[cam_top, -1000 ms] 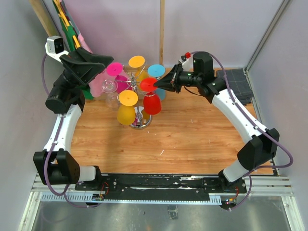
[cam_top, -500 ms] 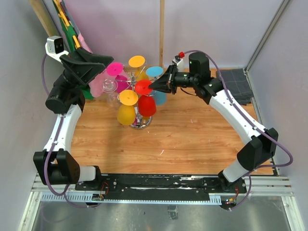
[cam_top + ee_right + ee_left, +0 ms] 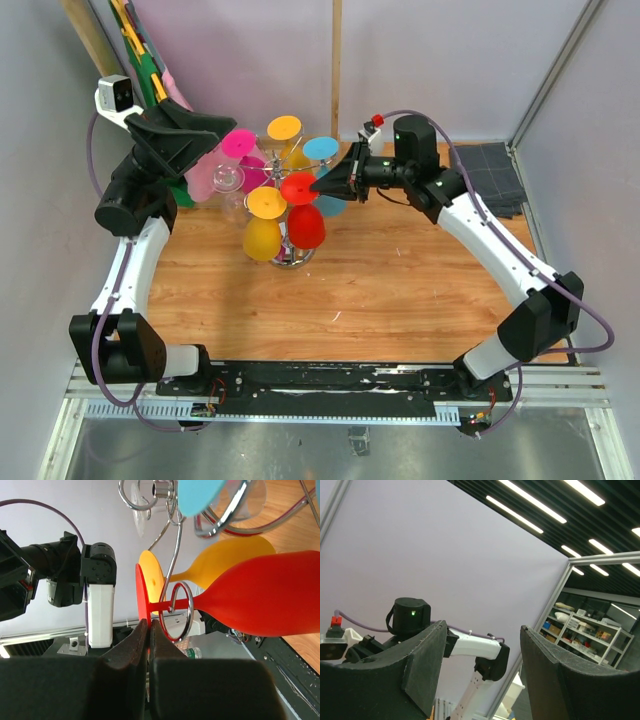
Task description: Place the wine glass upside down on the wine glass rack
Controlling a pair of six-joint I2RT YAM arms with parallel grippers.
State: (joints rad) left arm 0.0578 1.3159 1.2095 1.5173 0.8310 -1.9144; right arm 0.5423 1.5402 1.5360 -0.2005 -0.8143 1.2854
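Wooden worktop [image 3: 380, 290] below, rack [image 3: 288, 258] at back-centre, and my right end effector [image 3: 328, 185] is pinched tight on the foot rim of the red glass [image 3: 306, 226]. Its bowl hangs down, its stem stands upright inside a rack curl, just to my left. Releasing and backing off rightward looks next. Yellow glass [image 3: 263, 236] crowds alongside, blue glass [image 3: 325, 150] just behind. Left end effector [image 3: 482, 627] gapes wide, empty, farther off.

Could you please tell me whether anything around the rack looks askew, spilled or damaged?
Nothing stands out. The red wine glass hangs bowl-down with its stem through a curled arm of the wine glass rack, like the yellow glass beside it; the right pincer is shut on its foot.
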